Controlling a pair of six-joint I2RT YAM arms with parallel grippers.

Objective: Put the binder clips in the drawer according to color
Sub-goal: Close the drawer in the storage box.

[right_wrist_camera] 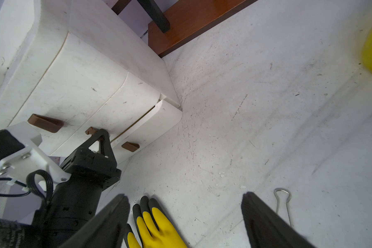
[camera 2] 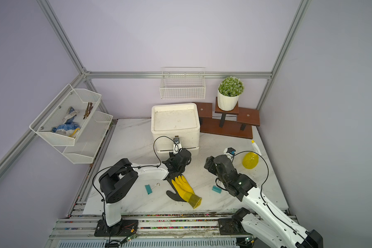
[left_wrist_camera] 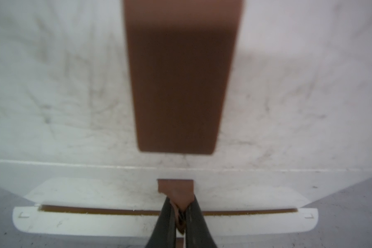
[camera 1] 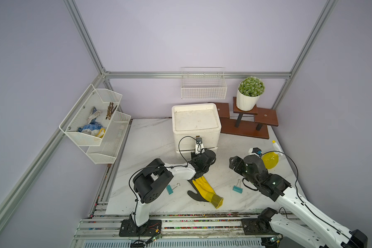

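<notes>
Now the left pincer [left_wrist_camera: 180, 201] is pinching the middle handle [left_wrist_camera: 175, 186] of the drawer unit [camera 1: 218, 123] (its bottom drawer [right_wrist_camera: 159, 122] is sticking out slightly), the right pincer [right_wrist_camera: 185, 196] is hanging wide open, and two teal binder clips [camera 1: 169, 189] [camera 1: 237, 189] are lying on the tabletop [camera 1: 150, 137], flanking a glove [camera 1: 204, 189].

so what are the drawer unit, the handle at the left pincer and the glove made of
drawer unit: looks like matte white plastic, scuffed grey. handle: smooth brown, probably plastic. glove: knit yellow cuff, rubbery yellow and black coating, perhaps latex.
</notes>
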